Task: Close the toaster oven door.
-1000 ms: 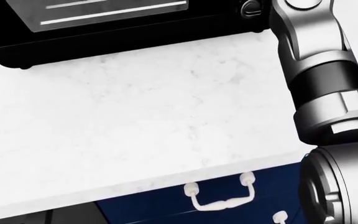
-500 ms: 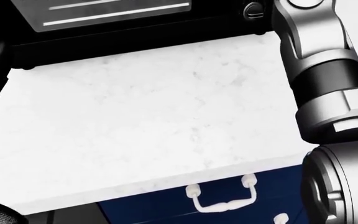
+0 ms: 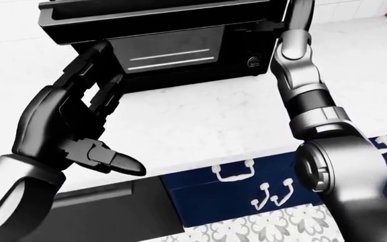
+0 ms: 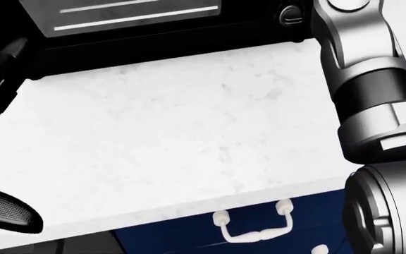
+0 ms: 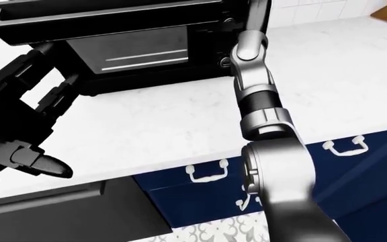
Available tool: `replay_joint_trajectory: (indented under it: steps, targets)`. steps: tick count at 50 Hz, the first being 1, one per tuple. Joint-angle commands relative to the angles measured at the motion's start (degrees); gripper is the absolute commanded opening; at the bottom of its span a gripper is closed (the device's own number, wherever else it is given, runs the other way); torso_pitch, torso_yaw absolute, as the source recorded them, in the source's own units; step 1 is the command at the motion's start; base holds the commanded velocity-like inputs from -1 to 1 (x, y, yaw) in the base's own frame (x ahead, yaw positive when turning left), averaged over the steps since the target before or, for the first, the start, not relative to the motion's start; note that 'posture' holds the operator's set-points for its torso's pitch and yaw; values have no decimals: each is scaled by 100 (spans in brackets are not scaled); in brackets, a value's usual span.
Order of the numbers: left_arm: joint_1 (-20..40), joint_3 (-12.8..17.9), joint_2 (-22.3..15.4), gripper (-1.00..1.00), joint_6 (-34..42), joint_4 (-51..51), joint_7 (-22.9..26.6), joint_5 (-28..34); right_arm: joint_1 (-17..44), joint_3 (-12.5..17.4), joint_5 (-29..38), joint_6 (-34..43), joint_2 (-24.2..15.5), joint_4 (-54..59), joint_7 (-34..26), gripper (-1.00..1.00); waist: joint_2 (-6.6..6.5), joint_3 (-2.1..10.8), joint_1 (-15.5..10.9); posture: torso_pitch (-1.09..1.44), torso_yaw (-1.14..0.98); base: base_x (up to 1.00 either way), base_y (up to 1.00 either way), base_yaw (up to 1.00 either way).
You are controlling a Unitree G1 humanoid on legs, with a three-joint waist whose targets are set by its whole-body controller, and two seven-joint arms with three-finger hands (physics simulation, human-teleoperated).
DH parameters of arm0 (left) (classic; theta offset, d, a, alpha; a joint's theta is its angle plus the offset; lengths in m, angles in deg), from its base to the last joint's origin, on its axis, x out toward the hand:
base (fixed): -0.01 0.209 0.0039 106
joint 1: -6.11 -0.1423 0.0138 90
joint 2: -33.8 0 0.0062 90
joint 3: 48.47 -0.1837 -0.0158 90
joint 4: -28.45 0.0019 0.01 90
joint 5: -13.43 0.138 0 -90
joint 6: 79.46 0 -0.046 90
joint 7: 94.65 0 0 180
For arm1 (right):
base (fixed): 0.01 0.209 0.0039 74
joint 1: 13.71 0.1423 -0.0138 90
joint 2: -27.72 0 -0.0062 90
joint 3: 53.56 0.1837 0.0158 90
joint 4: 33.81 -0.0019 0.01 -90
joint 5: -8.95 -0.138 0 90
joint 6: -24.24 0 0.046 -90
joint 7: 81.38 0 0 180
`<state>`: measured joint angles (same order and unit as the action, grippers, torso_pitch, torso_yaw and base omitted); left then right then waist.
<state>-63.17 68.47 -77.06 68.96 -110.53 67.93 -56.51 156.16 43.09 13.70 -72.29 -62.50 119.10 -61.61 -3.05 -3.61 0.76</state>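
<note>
White marble-look worktop (image 3: 200, 116) takes up most of the scene, with navy blue drawers (image 3: 247, 186) under its near edge, each fitted with little white handles (image 3: 232, 172).

Biggest thing on it is the black toaster oven (image 3: 160, 45), sitting toward the top of the left-eye view. Its glass door (image 3: 170, 53) is open, sticking out from the body, and through the glass you can make out a couple of pale rack bars. Can't see anything else inside, the glass is too dark to say more. There's a round knob (image 3: 254, 61) on the oven's right side.

Right arm (image 3: 301, 96) comes up from the lower right of that view and runs past the oven's right edge, up above the knob. The right hand itself is out of sight at the top, so no idea if it's clenched or loose.

Left hand (image 3: 73, 126) hangs just left of the oven, over the worktop, with its black fingers (image 3: 89, 65) spread and stretched up toward the oven's lower left corner. The thumb tip (image 3: 123, 164) points off to the right, away from the oven. It's relaxed, not wrapped around anything; whether the fingertips actually touch the oven body I can't tell.

Below the left hand there's a dark grey appliance top (image 3: 106, 206) next to the drawers.
</note>
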Motion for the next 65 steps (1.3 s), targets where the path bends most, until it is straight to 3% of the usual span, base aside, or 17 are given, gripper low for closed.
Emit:
replay_joint_trajectory:
  steps: [1,19,32,52,65]
  targets:
    - [123,84,-33,100,-95,-62,98,136,294,33,0,-194,-85,-272,87,100,3,167,-2,0,0,0,0,0]
    - [727,-551,382,100,245,-41,147,602,308,42,3,-210,-118,-248,104,100,59,185,-12,0,0,0,0,0]
    - [962,-1165,952,100,395,122,930,1926,335,43,0,-181,-125,-260,104,100,117,203,-27,0,0,0,0,0]
    - [1323,-1557,1541,100,290,787,2245,3774,328,46,4,-192,-141,-242,113,100,217,224,-51,0,0,0,0,0]
    - [1651,-1677,1710,100,339,1121,2776,4357,334,42,38,-229,-142,-220,150,100,254,231,-58,0,0,0,0,0]
